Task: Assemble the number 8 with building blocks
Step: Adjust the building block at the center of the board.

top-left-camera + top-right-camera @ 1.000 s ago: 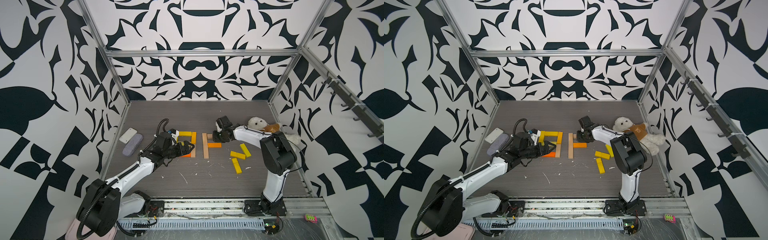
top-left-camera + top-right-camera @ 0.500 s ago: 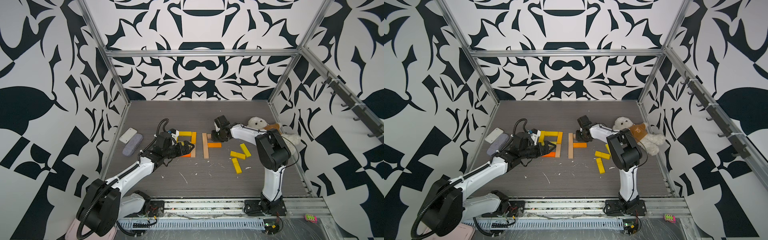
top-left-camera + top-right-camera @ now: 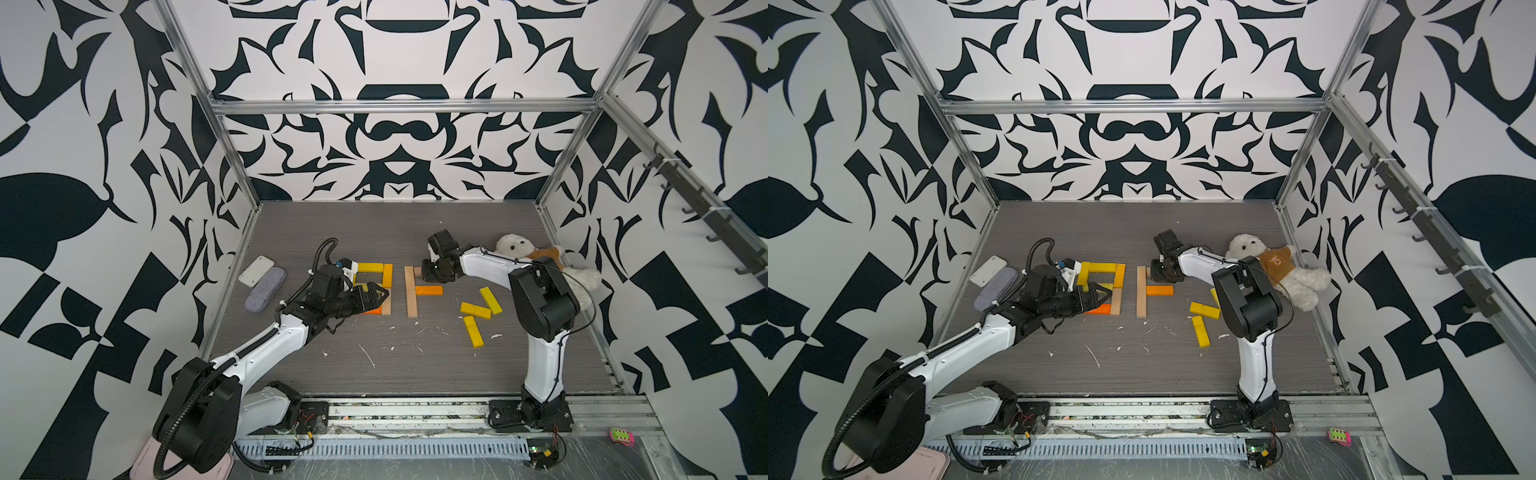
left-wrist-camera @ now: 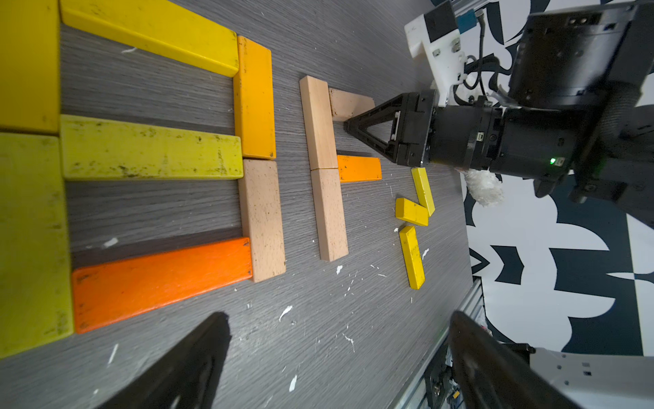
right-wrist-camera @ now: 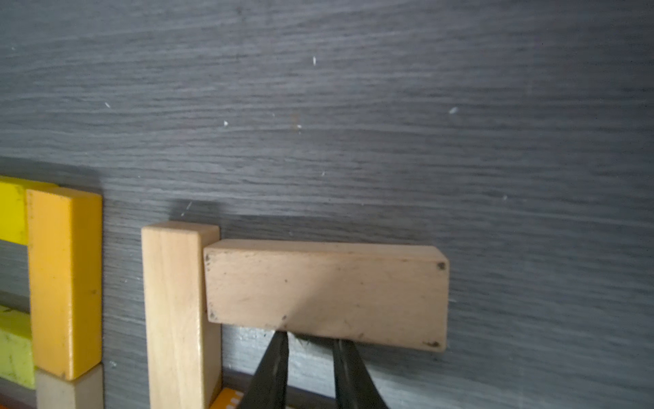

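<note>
Tan wood is your reference: the tan column (image 3: 411,293), two planks laid end to end on the grey table (image 3: 415,365). At the column's far end a tan plank (image 5: 325,294) lies crosswise on the right-arm side, its short end touching the column. Your right gripper (image 5: 310,339) sits low just beside that plank. In the right wrist view its fingers (image 5: 272,368) stand a narrow gap apart, both tips against the plank's near long edge, with nothing seen between them. At mid-column on the same side, an orange plank (image 3: 429,290) lies crosswise, touching the column. Further out on that side, well apart from the column, three loose yellow planks (image 3: 473,331) lie flat, and two of them touch at a corner. On the column's left-arm side, near but not touching, you have a closed figure (image 4: 152,148) of yellow, orange and tan planks: two cells sharing a yellow bar. Your left gripper (image 3: 376,297) hangs over that figure's near half, fingers spread wide, holding nothing. Beyond the figure, farther from the column, a white case (image 3: 256,271) and a grey case (image 3: 266,289) lie side by side. A white plush toy (image 3: 1273,259) in a brown shirt lies beyond the right arm, well apart from the column.
</note>
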Robot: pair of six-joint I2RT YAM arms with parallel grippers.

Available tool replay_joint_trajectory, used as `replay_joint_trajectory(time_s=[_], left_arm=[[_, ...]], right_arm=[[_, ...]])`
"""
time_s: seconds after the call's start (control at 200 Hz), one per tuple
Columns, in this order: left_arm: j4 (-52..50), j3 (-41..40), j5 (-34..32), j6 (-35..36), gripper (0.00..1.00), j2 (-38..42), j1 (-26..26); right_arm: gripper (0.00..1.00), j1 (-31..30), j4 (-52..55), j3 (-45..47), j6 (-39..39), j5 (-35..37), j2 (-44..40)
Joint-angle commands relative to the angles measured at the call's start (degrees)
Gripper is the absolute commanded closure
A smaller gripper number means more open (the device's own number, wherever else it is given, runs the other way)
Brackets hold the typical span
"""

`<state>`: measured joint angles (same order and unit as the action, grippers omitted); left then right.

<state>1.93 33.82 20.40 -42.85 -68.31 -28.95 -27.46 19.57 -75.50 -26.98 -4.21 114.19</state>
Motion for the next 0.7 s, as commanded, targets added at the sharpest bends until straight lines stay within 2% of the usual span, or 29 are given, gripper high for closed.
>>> replay_joint_trajectory(time_s=[0.0,0.45,0.695], left_arm=[[0.61,-0.86,-0.44,0.04,0.0,0.49,-0.23],[0.61,-1.05,-0.45,-0.04,0.01,0.82,-0.22],[0.53,-0.87,-0.3,0.03,0.01,0.93,-0.23]], right_arm=[[0.73,-0.15,0.34,-2.04,0.18,0.09,-0.45],[0.73,-0.27,-0.5,-0.92,0.39,-1.3,-1.8],[0.73,-0.4,-2.35,6.2,3.14,-1.73,-10.12]])
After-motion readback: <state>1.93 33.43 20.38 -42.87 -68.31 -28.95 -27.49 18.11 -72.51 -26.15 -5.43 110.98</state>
